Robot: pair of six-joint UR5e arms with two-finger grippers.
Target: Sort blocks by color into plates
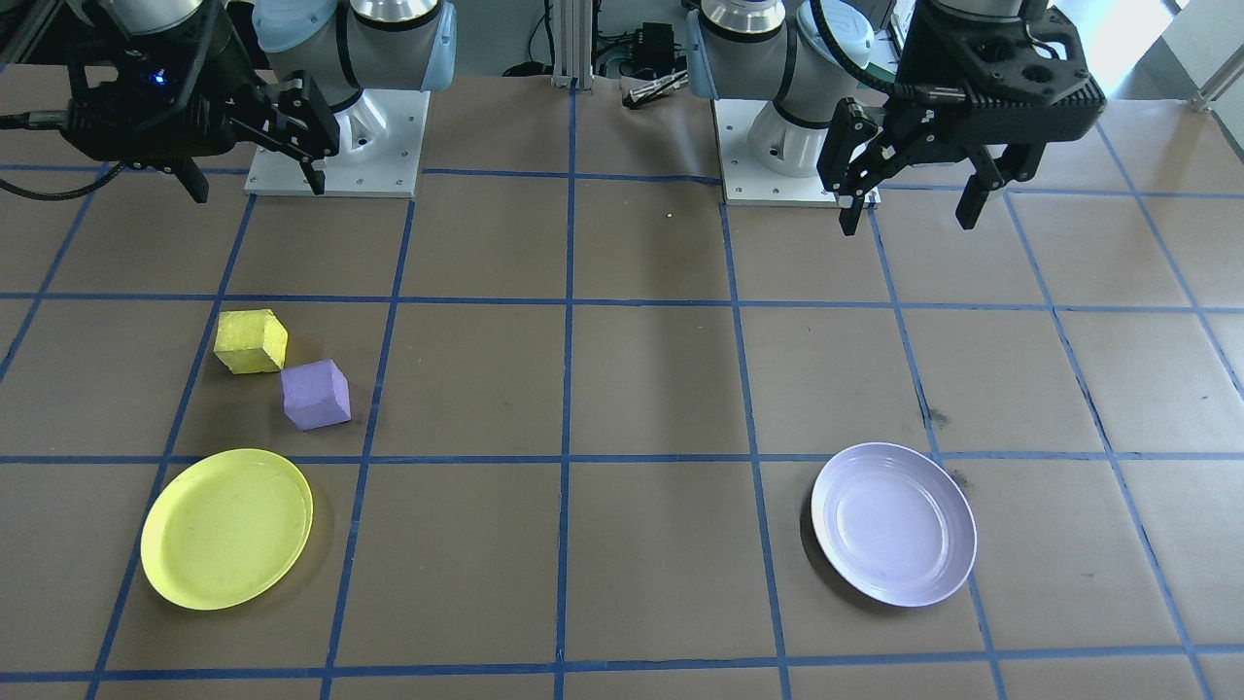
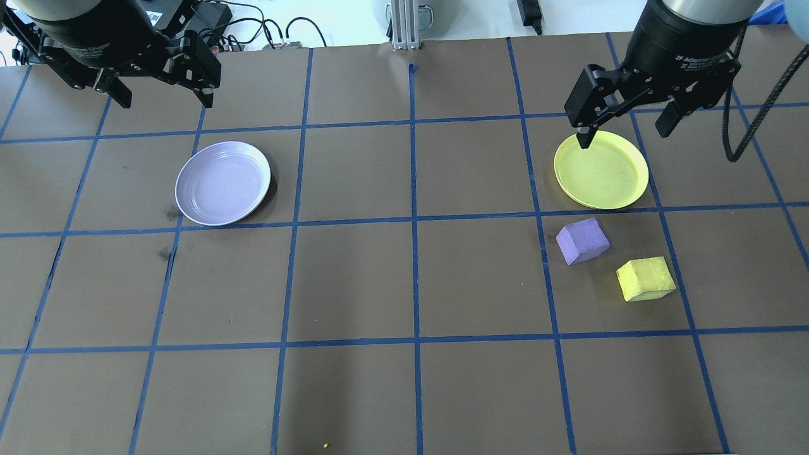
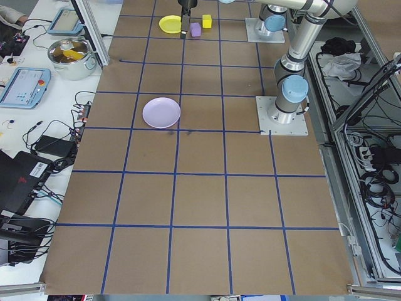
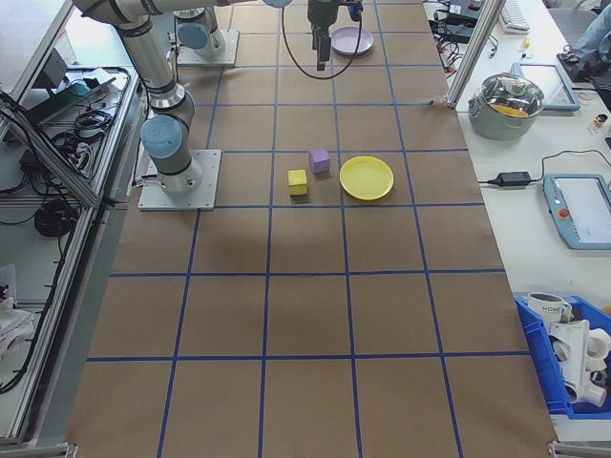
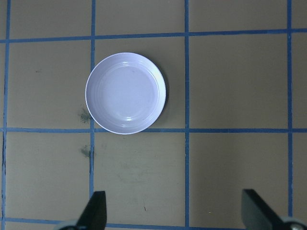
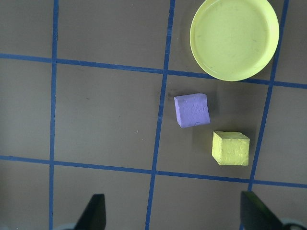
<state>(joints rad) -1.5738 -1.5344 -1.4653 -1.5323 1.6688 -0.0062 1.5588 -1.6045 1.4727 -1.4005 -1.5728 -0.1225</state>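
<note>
- A robotics lab: two arm bases (image 3: 282, 116) are bolted onto a table (image 3: 200, 200) covered in brown paper with a blue tape grid.
- Teach pendants (image 4: 578, 205), cables (image 3: 31, 150) and aluminium framing (image 4: 468, 48) line the side benches.
</note>
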